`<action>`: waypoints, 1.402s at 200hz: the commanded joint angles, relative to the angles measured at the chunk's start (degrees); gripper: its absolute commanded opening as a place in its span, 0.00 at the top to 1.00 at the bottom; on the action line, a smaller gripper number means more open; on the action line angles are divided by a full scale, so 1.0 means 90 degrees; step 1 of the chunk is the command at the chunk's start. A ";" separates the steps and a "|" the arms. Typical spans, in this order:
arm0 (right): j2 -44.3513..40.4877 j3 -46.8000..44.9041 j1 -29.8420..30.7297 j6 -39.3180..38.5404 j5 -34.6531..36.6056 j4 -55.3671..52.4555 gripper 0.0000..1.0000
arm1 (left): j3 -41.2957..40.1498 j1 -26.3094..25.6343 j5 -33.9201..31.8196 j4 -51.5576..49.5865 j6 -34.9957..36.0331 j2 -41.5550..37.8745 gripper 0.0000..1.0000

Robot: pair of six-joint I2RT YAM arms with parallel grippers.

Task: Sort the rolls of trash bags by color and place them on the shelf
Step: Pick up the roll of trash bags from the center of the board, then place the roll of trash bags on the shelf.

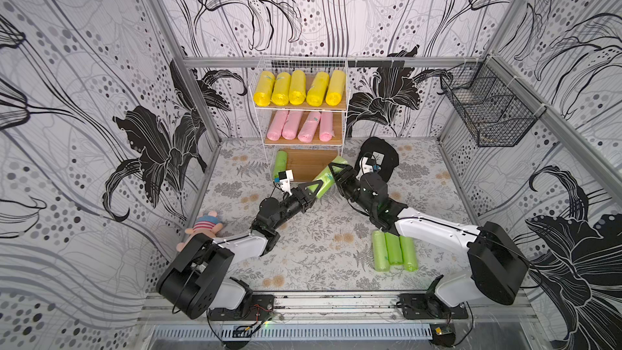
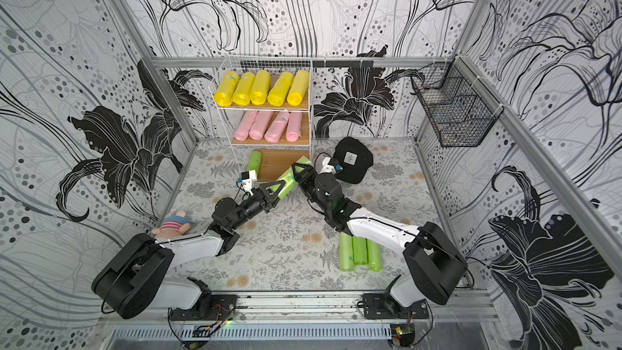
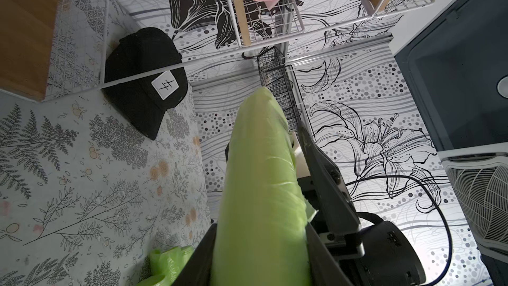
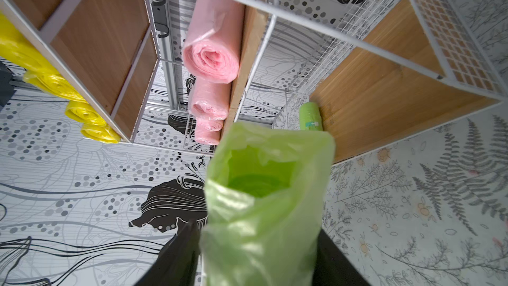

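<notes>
Left hand (image 1: 315, 191): clamped on the lower end of the tilted green roll (image 1: 323, 182).
Right hand (image 1: 335, 171): fingers flank that roll's upper end; gripping or loose, I cannot tell.
Tilted green roll: held aslant before the shelf (image 1: 344, 119), its upper end by the bottom board (image 1: 308, 164).
Shelf: top tier – five yellow rolls (image 1: 298, 88); middle – four pink rolls (image 1: 292, 125); bottom – a single green roll (image 1: 280, 163) at one side.
Counter (image 1: 303, 257): three green rolls (image 1: 393, 250) side by side.

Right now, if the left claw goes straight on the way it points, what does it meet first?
Probably the right claw, at the far end of the green roll that the left claw carries; depth is unclear.
</notes>
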 commanded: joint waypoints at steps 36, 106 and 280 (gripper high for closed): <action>-0.0335 0.0027 -0.0081 -0.0369 0.0358 -0.0597 0.10 | -0.0202 0.0077 -0.0628 0.0349 0.0498 -0.0098 0.71; -0.1207 -0.0086 -0.0092 -0.1950 0.1243 -0.2384 0.07 | 0.0135 0.0748 -0.1708 -0.0925 0.2633 0.0395 0.73; -0.1821 -0.0392 -0.0326 -0.2353 0.0889 -0.2820 0.07 | 0.2704 0.1090 -0.3951 -0.2326 0.4980 0.3250 0.72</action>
